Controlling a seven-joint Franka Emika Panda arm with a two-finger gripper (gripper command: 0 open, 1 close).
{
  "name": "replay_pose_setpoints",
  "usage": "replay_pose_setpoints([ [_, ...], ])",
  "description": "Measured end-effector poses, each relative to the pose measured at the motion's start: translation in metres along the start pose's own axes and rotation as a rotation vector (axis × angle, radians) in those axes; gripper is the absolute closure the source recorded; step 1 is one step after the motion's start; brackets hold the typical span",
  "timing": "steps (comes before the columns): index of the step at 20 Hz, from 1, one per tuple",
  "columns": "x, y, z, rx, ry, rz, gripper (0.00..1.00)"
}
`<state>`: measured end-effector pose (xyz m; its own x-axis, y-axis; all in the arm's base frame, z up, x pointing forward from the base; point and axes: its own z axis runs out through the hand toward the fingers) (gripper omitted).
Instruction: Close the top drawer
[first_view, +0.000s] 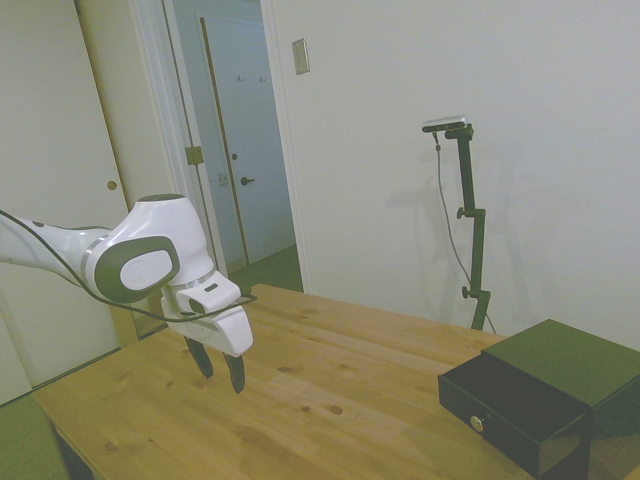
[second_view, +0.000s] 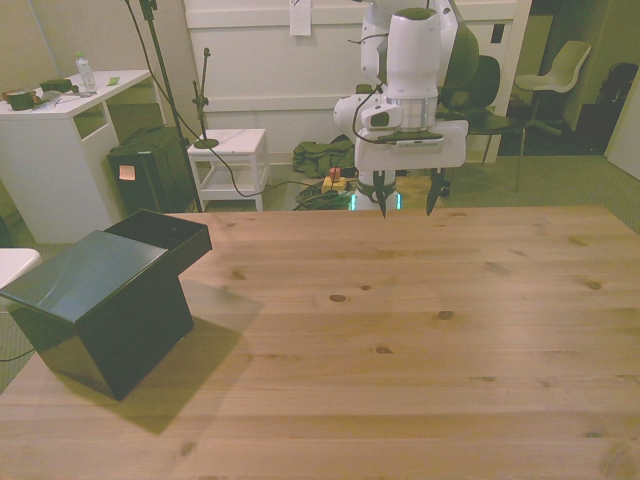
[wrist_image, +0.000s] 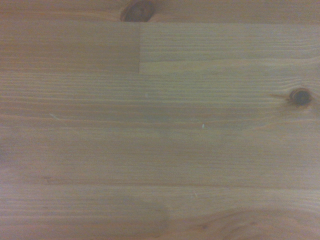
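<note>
Gripper (first_view: 221, 371) fingers are spread wide, holding nothing, above the table (first_view: 330, 400). The top drawer (first_view: 500, 412) sticks out, far from it.

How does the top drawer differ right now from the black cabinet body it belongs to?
The top drawer sticks out open from the front, while the cabinet body sits fixed on the wooden table. The drawer is a shallower, narrower box; the cabinet body is bulkier and taller. The drawer front carries a small round silvery knob; the cabinet's top is plain. Both are black. The tool hangs open, well away from both.
</note>
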<state>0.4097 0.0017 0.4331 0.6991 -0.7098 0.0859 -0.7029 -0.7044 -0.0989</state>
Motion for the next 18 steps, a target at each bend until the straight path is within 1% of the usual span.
replay_pose_setpoints([
  [2,0.001,0.0,0.0,0.003,0.002,0.014,0.0],
  [4,0.007,0.001,-0.002,0.024,0.024,0.097,0.0],
  [6,0.021,0.013,-0.004,0.037,0.038,0.182,0.0],
  [9,0.055,0.052,-0.004,0.038,0.057,0.293,0.0],
  [11,0.082,0.089,-0.002,0.026,0.075,0.373,0.0],
  [13,0.105,0.123,-0.003,0.017,0.093,0.437,0.0],
  [15,0.132,0.153,-0.01,0.025,0.112,0.487,0.0],
  [18,0.177,0.18,-0.025,0.032,0.146,0.533,0.0],
])
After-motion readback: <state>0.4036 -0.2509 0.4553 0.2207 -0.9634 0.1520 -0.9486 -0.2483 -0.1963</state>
